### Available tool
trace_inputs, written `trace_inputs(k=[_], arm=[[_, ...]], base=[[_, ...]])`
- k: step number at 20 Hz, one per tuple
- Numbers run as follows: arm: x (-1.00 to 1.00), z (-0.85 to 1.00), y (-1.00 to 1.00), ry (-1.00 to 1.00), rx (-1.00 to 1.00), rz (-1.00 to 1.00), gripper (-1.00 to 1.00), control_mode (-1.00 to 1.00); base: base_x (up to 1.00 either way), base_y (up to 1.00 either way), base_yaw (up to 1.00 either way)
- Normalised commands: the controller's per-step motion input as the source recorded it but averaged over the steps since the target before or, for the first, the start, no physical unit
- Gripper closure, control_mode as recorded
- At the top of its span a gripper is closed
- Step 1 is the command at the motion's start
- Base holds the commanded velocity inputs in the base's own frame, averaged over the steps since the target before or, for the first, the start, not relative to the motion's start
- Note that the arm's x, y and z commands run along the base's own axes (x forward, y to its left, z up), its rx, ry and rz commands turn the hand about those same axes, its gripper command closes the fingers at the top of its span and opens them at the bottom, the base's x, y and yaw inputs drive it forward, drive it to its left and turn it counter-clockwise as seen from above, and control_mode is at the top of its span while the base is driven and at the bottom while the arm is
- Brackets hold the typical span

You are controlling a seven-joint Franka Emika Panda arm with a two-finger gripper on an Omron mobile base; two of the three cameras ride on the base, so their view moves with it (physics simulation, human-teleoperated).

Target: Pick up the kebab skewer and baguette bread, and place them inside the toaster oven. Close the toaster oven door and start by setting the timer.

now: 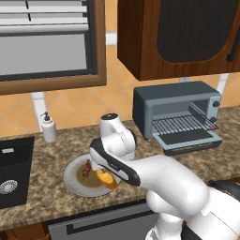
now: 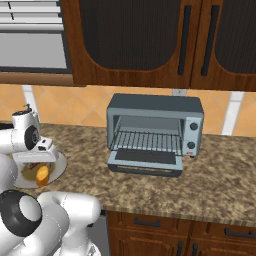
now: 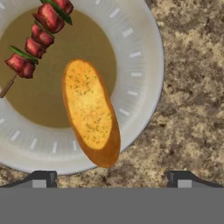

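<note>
Baguette bread (image 3: 91, 111) on plate with dashed rim, kebab skewer (image 3: 37, 39) alongside

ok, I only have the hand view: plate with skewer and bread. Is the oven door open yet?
Observer: Yes. The toaster oven door is folded down, and the wire rack is exposed.
Operator: Where's the oven from the plate?
Observer: The toaster oven sits on the counter to the plate's right, further back.
Operator: Anything else nearby?
Observer: A soap dispenser stands behind the plate, with a sink to the plate's left.
</note>
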Motion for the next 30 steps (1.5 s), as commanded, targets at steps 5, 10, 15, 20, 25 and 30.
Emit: trace_inputs(k=[5, 10, 15, 20, 25, 30], arm=[[0.41, -0.4, 0.31, 0.02, 0.0, 0.0, -1.0, -1.0], [0.2, -0.31, 0.14, 0.06, 0.0, 0.0, -1.0, -1.0], [0.0, -0.41, 0.07, 0.04, 0.0, 0.01, -1.0, -1.0], [0.0, -0.23, 0.0, 0.0, 0.0, 0.0, -1.0, -1.0], [0.0, -0.19, -0.12, 0.0, 0.0, 0.0, -1.0, -1.0], [0.0, -0.26, -0.02, 0.0, 0.0, 0.0, -1.0, -1.0]], base=[[0.0, 0.0, 0.0], [0.0, 0.0, 0.0], [0.0, 0.0, 0.0], [0.0, 0.0, 0.0], [0.0, 0.0, 0.0], [0.0, 0.0, 0.0]])
